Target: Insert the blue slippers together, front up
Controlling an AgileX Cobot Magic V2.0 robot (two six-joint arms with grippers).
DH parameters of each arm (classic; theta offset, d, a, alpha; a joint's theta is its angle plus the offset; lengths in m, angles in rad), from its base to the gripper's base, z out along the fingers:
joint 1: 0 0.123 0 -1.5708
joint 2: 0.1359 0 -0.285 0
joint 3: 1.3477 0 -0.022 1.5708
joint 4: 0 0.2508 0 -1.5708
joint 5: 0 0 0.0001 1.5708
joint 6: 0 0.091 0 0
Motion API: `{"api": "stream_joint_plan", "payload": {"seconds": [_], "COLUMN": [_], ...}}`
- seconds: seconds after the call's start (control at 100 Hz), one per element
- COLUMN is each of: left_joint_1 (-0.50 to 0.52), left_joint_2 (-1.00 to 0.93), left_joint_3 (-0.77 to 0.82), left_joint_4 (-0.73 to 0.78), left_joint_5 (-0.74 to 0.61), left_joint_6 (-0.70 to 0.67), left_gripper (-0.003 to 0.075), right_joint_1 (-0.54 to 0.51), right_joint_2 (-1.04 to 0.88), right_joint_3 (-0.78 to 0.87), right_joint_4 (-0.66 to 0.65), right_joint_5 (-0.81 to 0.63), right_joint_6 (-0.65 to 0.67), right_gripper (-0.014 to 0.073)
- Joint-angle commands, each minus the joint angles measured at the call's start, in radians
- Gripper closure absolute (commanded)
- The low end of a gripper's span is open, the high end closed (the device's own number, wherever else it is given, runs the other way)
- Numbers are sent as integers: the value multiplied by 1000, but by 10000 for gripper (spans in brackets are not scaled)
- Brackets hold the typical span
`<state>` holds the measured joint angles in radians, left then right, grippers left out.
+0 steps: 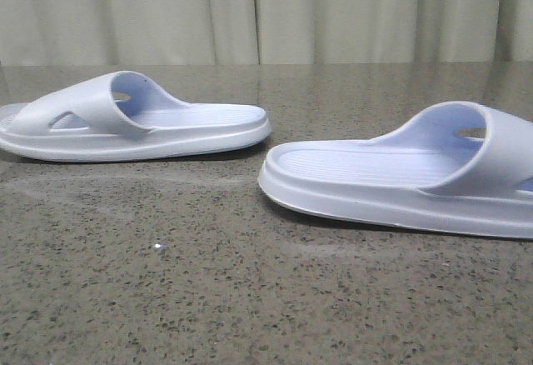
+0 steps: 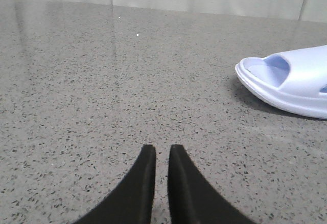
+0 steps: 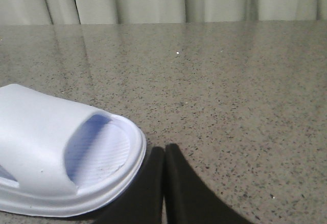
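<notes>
**On the speckled table: two slippers lying apart, both grippers empty**

On the table [image 1: 250, 298], in the front view, the left slipper [image 1: 133, 123] lies flat on its sole, farther back and to the left. The right slipper [image 1: 400, 177] lies nearer, to the right, and runs off the frame edge. Their heel ends face each other, near but apart. Neither arm shows here.

In the left wrist view, the left gripper [image 2: 157, 150] hangs over bare table, its fingers nearly pressed together with only a thin gap, gripping nothing. One end of a slipper sits well apart from it.

In the right wrist view, the right gripper [image 3: 164, 150] has its fingers pressed together and empty. The rim of a slipper lies just beside them; whether they touch cannot be told.

Handling, as judged: the thick foam soles look light, springy and somewhat grippy, unlikely to break. The sole edge or the wide strap [image 1: 96, 102] offers a firm hold; squeezing the strap may deform it.
</notes>
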<state>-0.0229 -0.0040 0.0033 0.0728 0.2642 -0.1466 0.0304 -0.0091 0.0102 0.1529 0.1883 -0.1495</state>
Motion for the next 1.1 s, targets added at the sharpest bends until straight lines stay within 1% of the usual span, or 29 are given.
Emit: {"api": "stream_joint_plan", "payload": {"seconds": [0.0, 0.1, 0.31, 0.47, 0.66, 0.76, 0.82, 0.94, 1.09], "left_joint_1": [-8, -8, -8, -8, -8, -8, -8, -8, -8], "left_joint_2": [-19, -19, -19, -19, -19, -19, -19, -19, -19], "left_joint_3": [9, 9, 9, 9, 9, 9, 9, 9, 7], "left_joint_4": [5, 5, 5, 5, 5, -7, -60, -209, -451], "left_joint_5": [-88, -123, -208, -244, -245, -256, -270, -284, -304], "left_joint_6": [-8, -8, -8, -8, -8, -8, -10, -10, -10], "left_gripper": [705, 705, 705, 705, 705, 705, 705, 705, 705], "right_joint_1": [-7, -7, -7, -7, -7, -7, -7, -7, -7], "right_joint_2": [-14, -14, -14, -14, -14, -14, -14, -14, -14], "right_joint_3": [22, 22, 22, 21, 21, 21, 21, 21, 21], "right_joint_4": [-9, -9, -9, -9, 9, 80, 128, 262, 511], "right_joint_5": [-77, -85, -181, -243, -250, -248, -248, -241, -221], "right_joint_6": [-5, -5, -5, -5, -5, -5, -5, -5, -5], "right_gripper": [672, 672, 672, 672, 672, 672, 672, 672, 672]}}
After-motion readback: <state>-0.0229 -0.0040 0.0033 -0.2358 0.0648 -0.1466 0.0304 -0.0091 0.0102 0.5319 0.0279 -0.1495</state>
